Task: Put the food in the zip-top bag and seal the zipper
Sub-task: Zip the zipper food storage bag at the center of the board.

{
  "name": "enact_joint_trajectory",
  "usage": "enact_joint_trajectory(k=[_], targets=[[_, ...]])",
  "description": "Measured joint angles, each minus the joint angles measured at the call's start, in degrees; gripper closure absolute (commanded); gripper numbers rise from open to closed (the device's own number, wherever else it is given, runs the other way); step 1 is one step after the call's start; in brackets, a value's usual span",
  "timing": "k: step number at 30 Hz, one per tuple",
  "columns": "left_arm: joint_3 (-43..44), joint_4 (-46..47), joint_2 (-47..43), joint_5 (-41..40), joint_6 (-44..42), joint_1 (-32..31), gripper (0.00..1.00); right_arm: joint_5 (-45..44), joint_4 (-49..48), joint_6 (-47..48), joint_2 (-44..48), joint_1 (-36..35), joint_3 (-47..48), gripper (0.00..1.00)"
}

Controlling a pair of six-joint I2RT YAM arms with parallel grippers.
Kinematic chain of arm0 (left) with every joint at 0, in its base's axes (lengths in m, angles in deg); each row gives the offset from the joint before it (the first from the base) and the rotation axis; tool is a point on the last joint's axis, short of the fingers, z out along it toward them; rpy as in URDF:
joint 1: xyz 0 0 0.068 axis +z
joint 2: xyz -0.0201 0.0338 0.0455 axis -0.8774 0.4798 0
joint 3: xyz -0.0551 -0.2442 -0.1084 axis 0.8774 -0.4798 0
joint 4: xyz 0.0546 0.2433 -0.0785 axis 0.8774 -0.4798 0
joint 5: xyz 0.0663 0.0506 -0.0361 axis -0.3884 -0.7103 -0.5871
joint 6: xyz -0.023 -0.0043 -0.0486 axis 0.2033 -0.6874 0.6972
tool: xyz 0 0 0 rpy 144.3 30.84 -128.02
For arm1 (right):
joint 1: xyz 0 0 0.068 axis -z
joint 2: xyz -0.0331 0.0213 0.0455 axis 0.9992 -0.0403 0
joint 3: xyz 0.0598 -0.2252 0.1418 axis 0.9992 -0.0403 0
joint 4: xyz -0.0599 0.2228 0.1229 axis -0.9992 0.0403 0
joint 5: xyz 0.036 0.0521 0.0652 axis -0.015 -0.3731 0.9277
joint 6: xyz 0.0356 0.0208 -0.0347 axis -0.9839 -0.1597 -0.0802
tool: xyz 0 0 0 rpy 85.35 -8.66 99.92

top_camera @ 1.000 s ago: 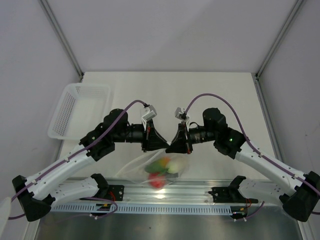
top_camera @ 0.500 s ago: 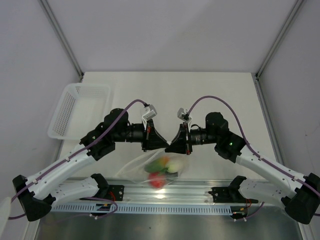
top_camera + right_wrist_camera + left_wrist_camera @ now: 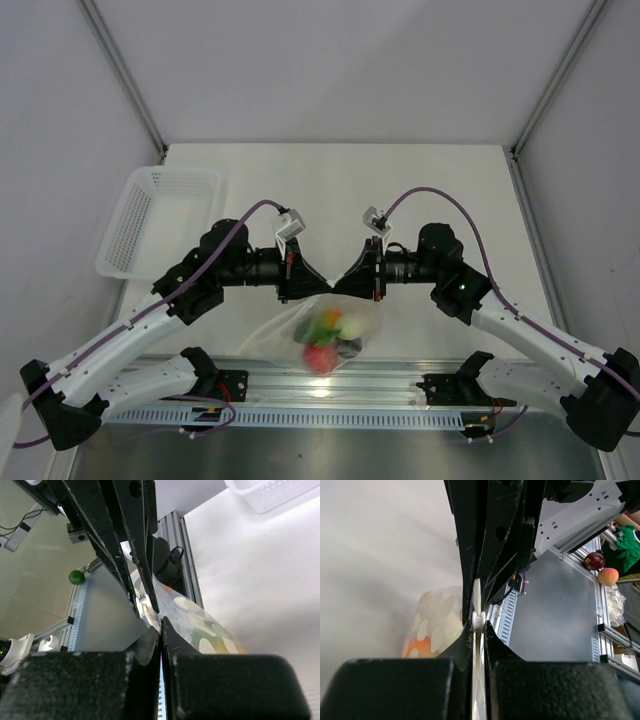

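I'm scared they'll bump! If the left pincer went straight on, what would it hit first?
Probably the right pincer, facing the left pincer almost tip to tip atop the bag.

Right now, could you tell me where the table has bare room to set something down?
The far tabletop is bare, from the white basket across to its right edge. Crowded: the near centre, where the left gripper and right gripper pinch the zip-top bag of food.
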Motion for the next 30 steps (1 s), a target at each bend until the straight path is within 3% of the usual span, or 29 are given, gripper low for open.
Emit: enact_joint_trajectory(k=[15,30], targets=[[-2.2,-2.6,-2.8,-0.1,-0.4,0.9,0.99,0.3,-1.3,-1.7,0.0,3.0,-0.3,1.0],[-5.0,-4.4,-4.9,-1.6,-0.5,1.3,0.99,1.7,-0.7,-2.2,0.0,12.1,-0.3,1.0]])
